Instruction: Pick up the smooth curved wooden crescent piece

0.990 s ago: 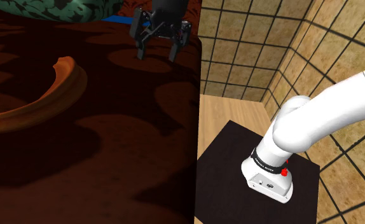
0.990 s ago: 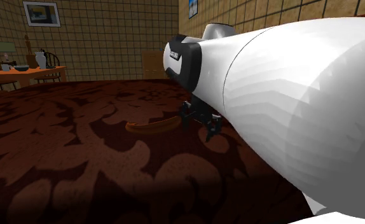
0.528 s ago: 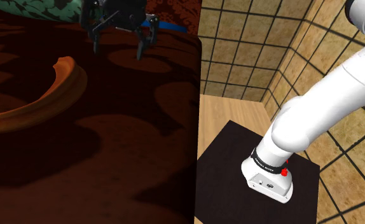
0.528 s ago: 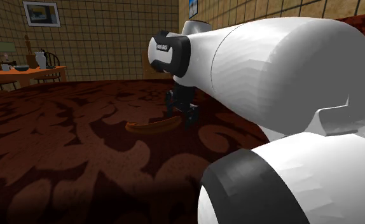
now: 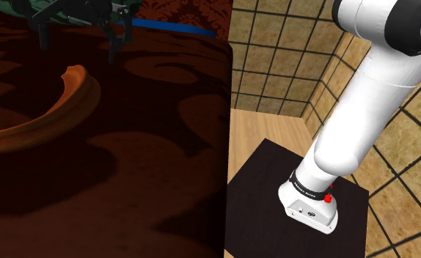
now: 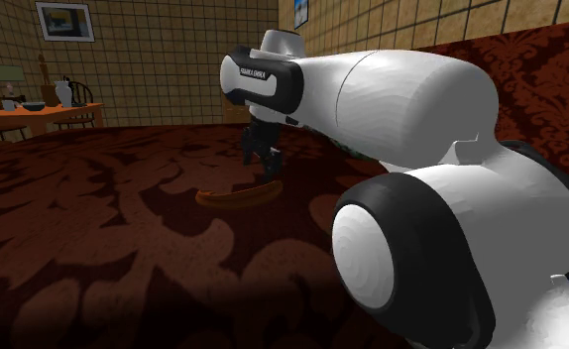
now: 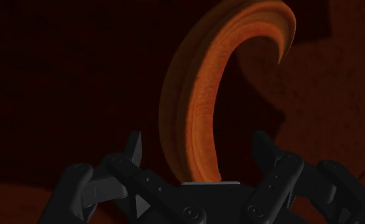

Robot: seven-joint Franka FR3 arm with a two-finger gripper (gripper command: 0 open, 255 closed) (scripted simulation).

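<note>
Dark red patterned cloth surface underneath, tan tiled walls beyond. All-black two-finger gripper hangs over the cloth with its fingers spread wide, nothing clasped. Smooth curved orange-brown wooden crescent piece lies flat on the cloth below the gripper. In the wrist view one end sits between the fingers with clear gaps on both sides, and the rest arcs away from the hand. In the second exterior view the gripper hovers just above one tip of the crescent piece. White arm rises from the black stand, well apart from the crescent piece. Orange table stands far behind.
</note>
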